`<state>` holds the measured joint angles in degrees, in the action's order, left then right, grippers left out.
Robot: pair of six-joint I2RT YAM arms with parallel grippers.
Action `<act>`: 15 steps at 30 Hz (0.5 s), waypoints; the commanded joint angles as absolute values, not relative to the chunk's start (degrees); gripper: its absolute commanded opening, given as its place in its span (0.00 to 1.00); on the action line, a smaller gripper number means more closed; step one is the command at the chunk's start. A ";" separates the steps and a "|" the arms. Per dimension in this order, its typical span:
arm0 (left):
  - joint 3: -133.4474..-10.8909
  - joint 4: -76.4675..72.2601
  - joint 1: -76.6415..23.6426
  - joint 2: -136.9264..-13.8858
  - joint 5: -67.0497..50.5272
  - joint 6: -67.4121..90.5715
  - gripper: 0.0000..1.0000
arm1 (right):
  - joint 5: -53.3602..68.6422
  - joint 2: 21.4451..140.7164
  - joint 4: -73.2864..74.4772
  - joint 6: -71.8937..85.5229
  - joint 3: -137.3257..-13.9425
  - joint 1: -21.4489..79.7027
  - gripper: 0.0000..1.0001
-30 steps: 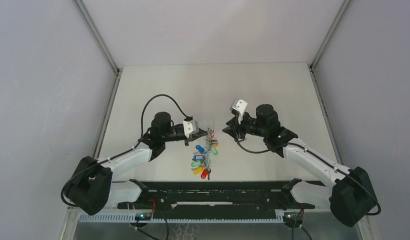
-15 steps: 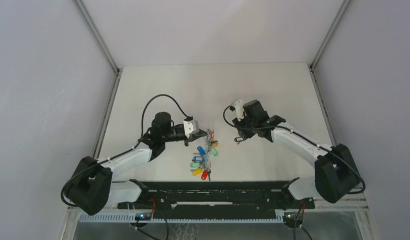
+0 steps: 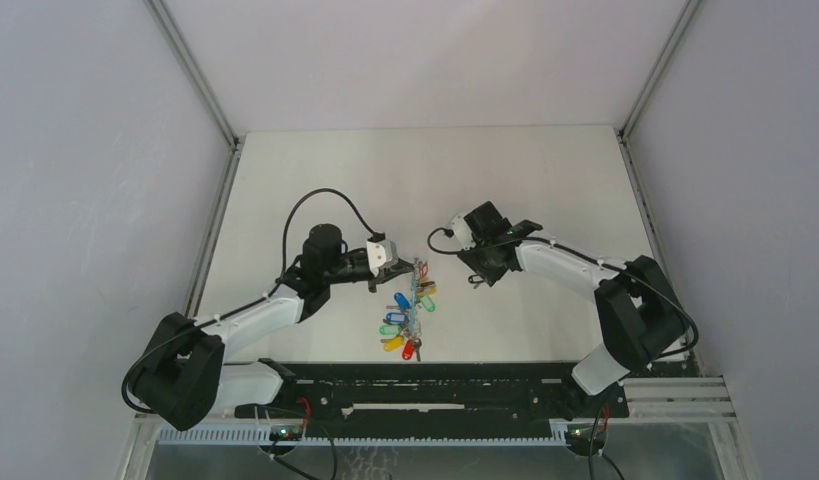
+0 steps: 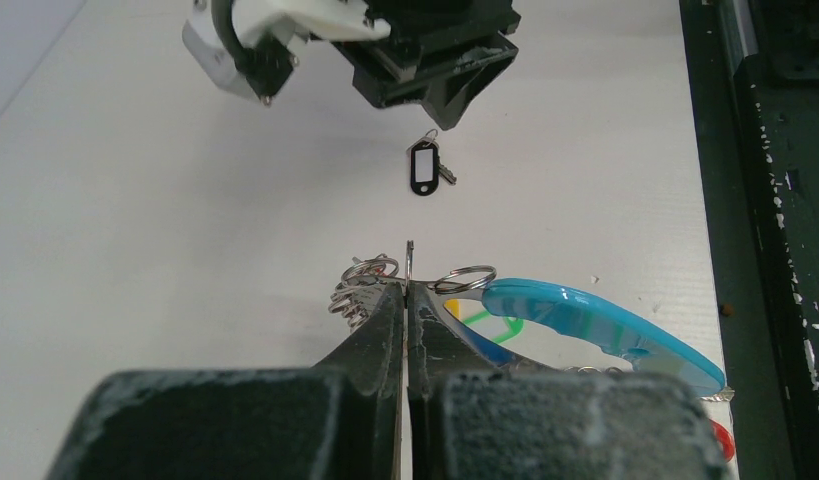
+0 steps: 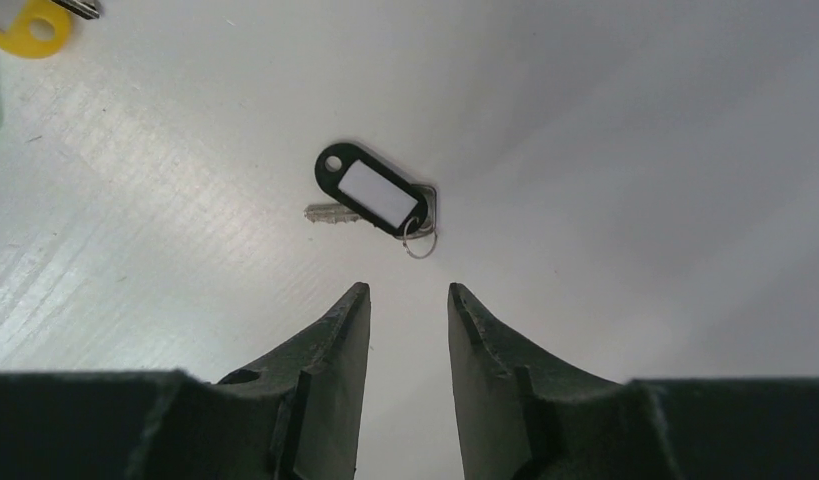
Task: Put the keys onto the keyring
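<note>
My left gripper (image 3: pixel 401 268) is shut on the thin grey band of the keyring (image 4: pixel 409 262) and holds it on edge above the table; in the left wrist view (image 4: pixel 409 288) its turquoise segment (image 4: pixel 595 322) curves off to the right. Keys with blue, green, yellow and red tags (image 3: pixel 403 320) hang from the ring, their small split rings (image 4: pixel 365 276) bunched at the band. A loose key with a black tag (image 5: pixel 373 196) lies flat on the table, also seen from above (image 3: pixel 475 283). My right gripper (image 5: pixel 407 292) is open and empty just short of it (image 3: pixel 477 270).
The white table (image 3: pixel 315 180) has raised walls on three sides. A black rail (image 3: pixel 425 385) runs along the near edge by the arm bases. A yellow tag (image 5: pixel 25 24) shows at the top left corner of the right wrist view.
My right arm has swung left and turned its gripper down towards the black-tagged key. My left gripper and the keyring have not moved.
</note>
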<state>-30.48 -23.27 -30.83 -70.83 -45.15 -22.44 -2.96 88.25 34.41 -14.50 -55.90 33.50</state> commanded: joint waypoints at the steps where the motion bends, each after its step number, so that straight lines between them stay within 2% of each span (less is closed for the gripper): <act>1: -33.14 -25.47 -30.69 -69.94 -45.70 -21.63 0.00 | -6.62 91.47 36.38 -19.53 -59.67 35.25 0.35; 15: -32.92 -26.00 -30.72 -70.05 -45.70 -21.60 0.00 | -12.98 99.36 34.45 -25.22 -60.29 37.77 0.32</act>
